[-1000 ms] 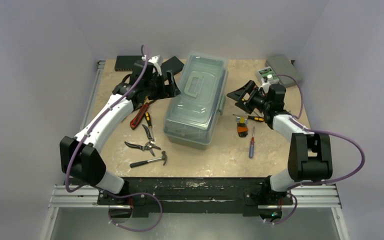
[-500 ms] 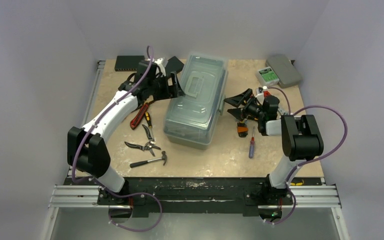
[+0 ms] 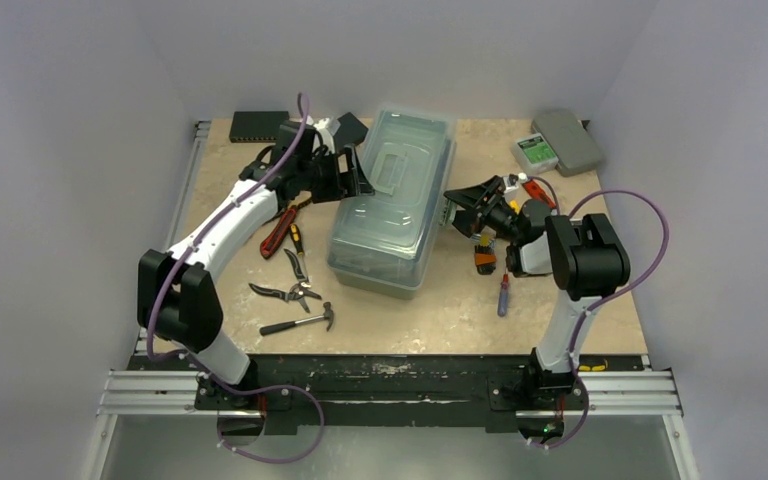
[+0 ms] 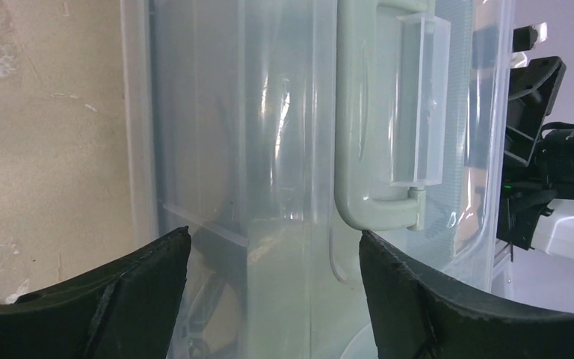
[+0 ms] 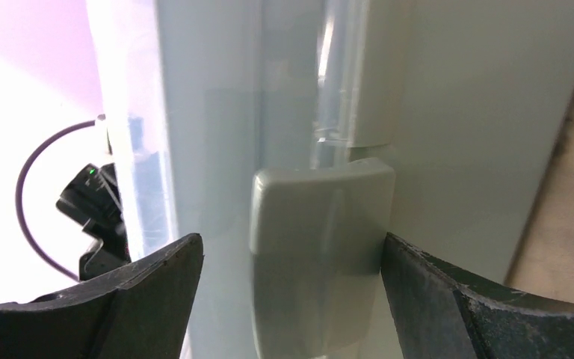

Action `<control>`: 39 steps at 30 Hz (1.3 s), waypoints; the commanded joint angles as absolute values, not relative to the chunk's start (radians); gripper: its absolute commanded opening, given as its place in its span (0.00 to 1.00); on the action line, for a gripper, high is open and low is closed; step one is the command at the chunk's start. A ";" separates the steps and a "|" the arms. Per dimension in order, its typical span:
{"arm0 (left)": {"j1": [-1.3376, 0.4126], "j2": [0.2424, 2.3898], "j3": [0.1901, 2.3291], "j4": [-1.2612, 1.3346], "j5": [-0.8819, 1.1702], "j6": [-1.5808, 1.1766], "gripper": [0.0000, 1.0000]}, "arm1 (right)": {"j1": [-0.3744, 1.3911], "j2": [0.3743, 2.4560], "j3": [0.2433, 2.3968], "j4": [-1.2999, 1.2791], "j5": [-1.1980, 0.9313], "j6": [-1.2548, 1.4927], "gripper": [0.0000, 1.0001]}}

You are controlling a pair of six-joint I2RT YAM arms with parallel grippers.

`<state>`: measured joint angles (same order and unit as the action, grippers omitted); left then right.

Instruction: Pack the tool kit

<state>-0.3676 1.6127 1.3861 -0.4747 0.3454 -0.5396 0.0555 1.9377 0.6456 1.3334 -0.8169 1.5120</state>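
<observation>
The sage-green toolbox (image 3: 390, 205) stands shut in the middle of the table, its translucent lid (image 4: 269, 112) and top handle (image 4: 362, 149) filling the left wrist view. My left gripper (image 3: 356, 176) is at the lid's left edge, open, with the lid edge between the fingertips (image 4: 273, 250) and not gripped. My right gripper (image 3: 457, 206) is at the box's right side, open around the side latch (image 5: 318, 247); the right finger (image 5: 433, 299) is close against the latch's edge. Loose pliers (image 3: 279, 230), snips (image 3: 286, 293), a hammer (image 3: 301, 320) and a screwdriver (image 3: 503, 293) lie on the table.
A flat grey case (image 3: 570, 140) and a small green-and-white item (image 3: 537, 151) sit at the back right. Flat black boxes (image 3: 258, 123) lie at the back left. An orange-and-black tool (image 3: 485, 257) and a red-handled tool (image 3: 538, 189) lie beside my right arm.
My right arm has moved slightly left to the latch on the toolbox's right side, and its jaws have narrowed slightly. My left gripper moved right onto the lid's edge.
</observation>
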 commanded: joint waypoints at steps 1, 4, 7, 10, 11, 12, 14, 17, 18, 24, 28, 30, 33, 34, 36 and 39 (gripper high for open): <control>-0.364 1.640 1.397 -0.447 0.366 -0.550 0.79 | 0.063 1.869 0.673 1.495 -0.864 1.602 0.84; -0.364 1.639 1.390 -0.446 0.369 -0.551 0.78 | 0.063 1.821 0.684 1.460 -0.883 1.592 0.81; -0.364 1.641 1.388 -0.448 0.368 -0.552 0.78 | 0.061 1.776 0.692 1.404 -0.887 1.567 0.79; -0.364 1.638 1.389 -0.451 0.366 -0.549 0.78 | 0.058 1.737 0.692 1.356 -0.887 1.540 0.78; -0.364 1.638 1.388 -0.452 0.366 -0.548 0.77 | 0.057 1.728 0.692 1.344 -0.887 1.534 0.76; -0.364 1.638 1.387 -0.453 0.365 -0.547 0.77 | 0.054 1.720 0.691 1.335 -0.888 1.531 0.75; -0.364 1.637 1.387 -0.455 0.360 -0.544 0.75 | 0.047 1.707 0.687 1.319 -0.888 1.523 0.72; -0.364 1.635 1.388 -0.462 0.348 -0.539 0.74 | 0.037 1.689 0.684 1.274 -0.891 1.497 0.68; -0.363 1.636 1.389 -0.463 0.345 -0.538 0.74 | 0.035 1.681 0.683 1.246 -0.892 1.481 0.67; -0.363 1.645 1.388 -0.466 0.338 -0.537 0.73 | 0.026 1.629 0.683 0.987 -0.872 1.327 0.65; -0.364 1.652 1.387 -0.464 0.337 -0.535 0.73 | 0.016 1.623 0.672 0.930 -0.864 1.281 0.69; -0.364 1.654 1.387 -0.463 0.338 -0.535 0.73 | 0.017 1.629 0.672 0.898 -0.862 1.259 0.74; -0.364 1.653 1.387 -0.466 0.338 -0.533 0.72 | 0.015 1.638 0.659 0.887 -0.855 1.249 0.80; -0.364 1.652 1.387 -0.466 0.337 -0.533 0.72 | 0.014 1.639 0.654 0.874 -0.852 1.243 0.85; -0.364 1.651 1.388 -0.469 0.336 -0.530 0.73 | 0.010 1.636 0.647 0.831 -0.843 1.218 0.92; -0.363 1.651 1.391 -0.476 0.328 -0.527 0.72 | 0.003 1.616 0.632 0.738 -0.821 1.167 0.93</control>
